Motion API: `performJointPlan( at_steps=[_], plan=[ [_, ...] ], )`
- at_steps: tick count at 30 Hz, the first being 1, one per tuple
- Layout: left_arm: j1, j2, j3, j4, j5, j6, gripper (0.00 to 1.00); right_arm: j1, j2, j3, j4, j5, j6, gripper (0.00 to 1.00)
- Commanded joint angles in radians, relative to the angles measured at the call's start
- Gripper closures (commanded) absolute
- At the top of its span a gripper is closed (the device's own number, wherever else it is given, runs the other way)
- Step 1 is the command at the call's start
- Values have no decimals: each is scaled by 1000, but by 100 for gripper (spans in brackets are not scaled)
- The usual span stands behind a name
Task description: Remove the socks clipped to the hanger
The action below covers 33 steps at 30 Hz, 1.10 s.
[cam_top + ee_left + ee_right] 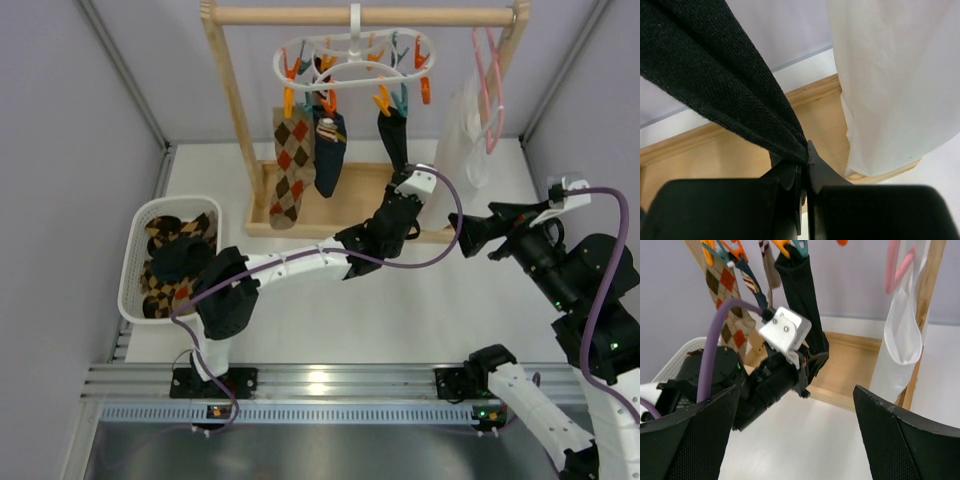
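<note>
Left end effector (803, 172): pinching the bottom of the black sock (730, 90) tight
Right end effector (468, 236): hovering spread wide, further right
Hanger (352, 72): clipping that sock's top

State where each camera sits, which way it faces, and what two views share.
Top external: above, behind the bases, looking down on the hanger; both arms show.
Left wrist: looks along the shut left gripper at the black sock it pinches.
Right wrist: faces the rack; its own open fingers fill the bottom corners.
Shared: wrist views both show the white garment.
</note>
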Motion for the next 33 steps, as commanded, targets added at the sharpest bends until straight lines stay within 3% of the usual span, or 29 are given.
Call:
performJointPlan(
  at_steps=[1,6,14,18,22,26,33],
  plan=[
    [-12,-64,-36,-8,19,-29,100,6,102,115,32,-28,-4,10],
    [-12,-73,-51,-6,9,-41,100,6,257,289,46,-155,-5,26],
    [-10,-84,-61,6,5,-52,100,7,531,593,-22,-171,-56,27],
    [-9,-80,-56,6,6,-47,100,16,656,694,-33,-205,-62,34],
    [-9,-71,-42,6,6,-33,100,98,815,853,-86,-107,-113,40],
    [-7,-51,-22,6,8,-21,100,291,933,994,-135,36,-186,40],
    [-7,-47,-21,6,25,-21,100,320,1068,1062,-92,232,-298,43]
  ],
)
